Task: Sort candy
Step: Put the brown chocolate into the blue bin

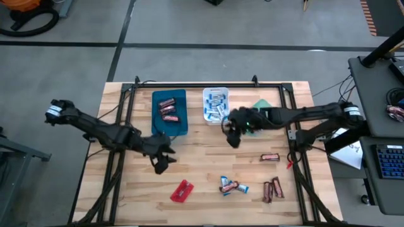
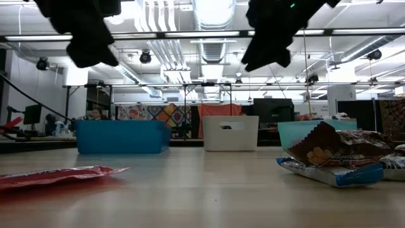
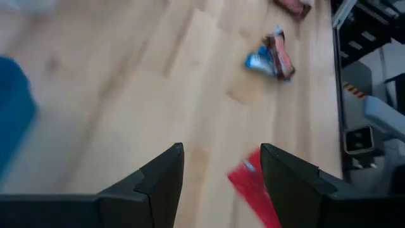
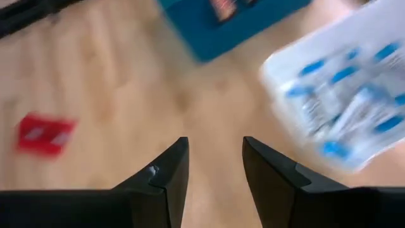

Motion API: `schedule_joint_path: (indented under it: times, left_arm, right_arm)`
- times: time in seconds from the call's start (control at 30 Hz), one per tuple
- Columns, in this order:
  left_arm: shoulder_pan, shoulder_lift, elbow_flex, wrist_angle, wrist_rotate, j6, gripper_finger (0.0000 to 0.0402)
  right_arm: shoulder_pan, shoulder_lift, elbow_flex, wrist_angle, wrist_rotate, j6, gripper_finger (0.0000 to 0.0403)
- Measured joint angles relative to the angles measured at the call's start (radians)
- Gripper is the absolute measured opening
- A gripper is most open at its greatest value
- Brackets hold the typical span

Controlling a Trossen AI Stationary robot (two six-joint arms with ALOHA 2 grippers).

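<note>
Wooden bench (image 1: 126, 202): my left tool (image 1: 161, 162), released, hovers just beside the red packet (image 1: 182, 190) (lying diagonal). My right tool (image 1: 232, 134), also released, is farther off.

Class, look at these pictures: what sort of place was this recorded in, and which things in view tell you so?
Most likely a robotics lab or workshop. Exposed ceiling ducts run over an open hall, a keyboard sits on a desk beside the wooden table, and candy lies out as sorting practice.
</note>
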Motion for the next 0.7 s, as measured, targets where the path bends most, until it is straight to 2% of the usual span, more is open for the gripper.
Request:
schedule_joint_path:
  times: [0.23, 0.47, 0.53, 0.63, 0.7]
  left_arm:
    - [-0.117, 0.132, 0.000, 0.040, -0.002, -0.185, 0.0191]
    - [-0.153, 0.224, 0.000, 0.164, -0.003, -0.217, 0.0191]
    - [-0.154, 0.235, 0.000, 0.179, -0.004, -0.217, 0.0191]
    - [-0.154, 0.238, 0.000, 0.187, -0.027, -0.203, 0.0191]
    - [-0.154, 0.237, 0.000, 0.188, -0.049, -0.197, 0.0191]
  right_arm:
    - [0.138, 0.008, 0.000, -0.141, -0.131, 0.167, 0.0141]
    - [0.286, 0.029, 0.000, -0.226, -0.213, 0.254, 0.0132]
    - [0.341, 0.040, 0.000, -0.231, -0.222, 0.175, 0.0133]
    - [0.436, 0.068, 0.000, -0.242, -0.213, -0.035, 0.0141]
    - [0.497, 0.088, 0.000, -0.233, -0.146, -0.095, 0.0148]
